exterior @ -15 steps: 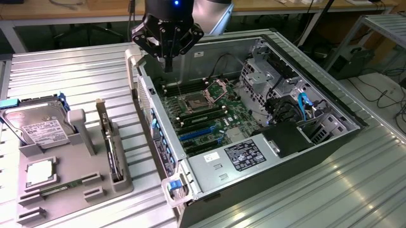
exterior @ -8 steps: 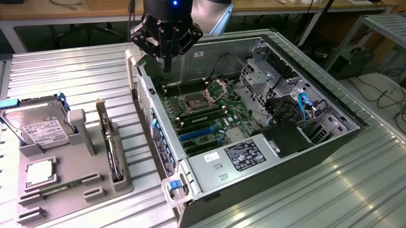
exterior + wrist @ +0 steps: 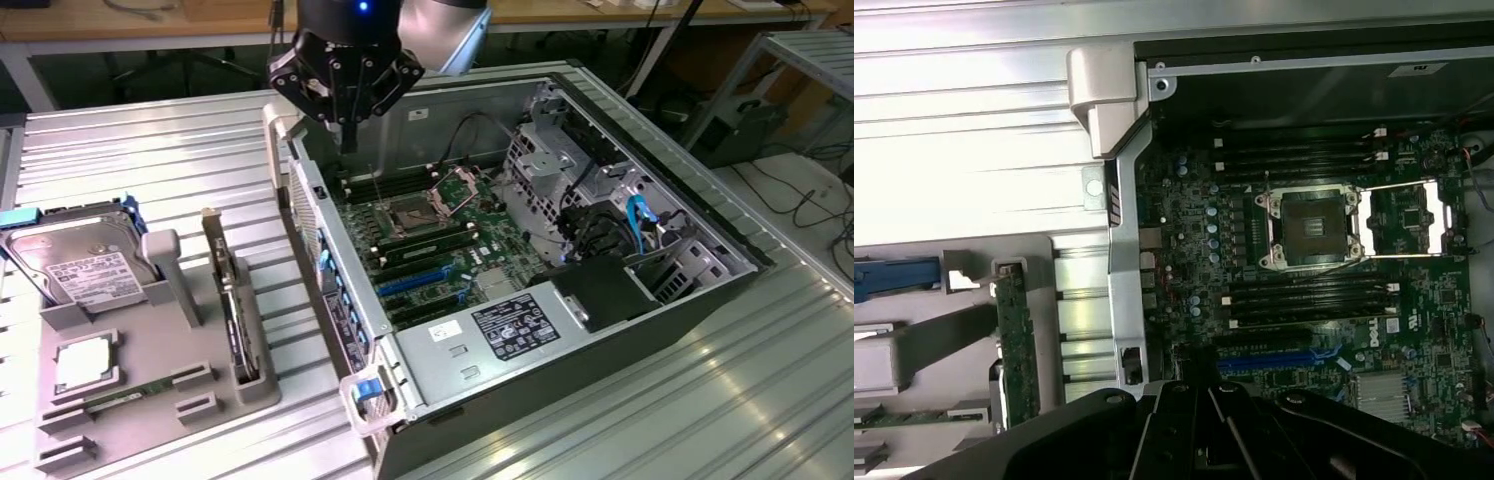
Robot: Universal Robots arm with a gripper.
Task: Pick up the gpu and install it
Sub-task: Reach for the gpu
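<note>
Above the rear edge of the open computer case (image 3: 694,330), gripper (image 3: 350,146) hangs with fingers pinched together, nothing between them. Motherboard (image 3: 447,250) lies beneath it. The gpu (image 3: 235,310) stands on edge in the grey holder tray (image 3: 147,400), well apart from the gripper, outside the case, toward the exterior view's left.

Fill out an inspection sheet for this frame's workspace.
Surface: ribbed metal table carrying a grey tray and an open PC case.
Job's things: gpu stands on edge in the tray, untouched; blue slot on the motherboard empty.
Clutter: hard drive and memory stick in the tray.
Grippers: gripper shut, empty, above the case's wall, apart from the gpu.
Cables: blue cables and black cables inside the case.
Surroundings: benches behind; floor cables at the exterior view's right.
</note>
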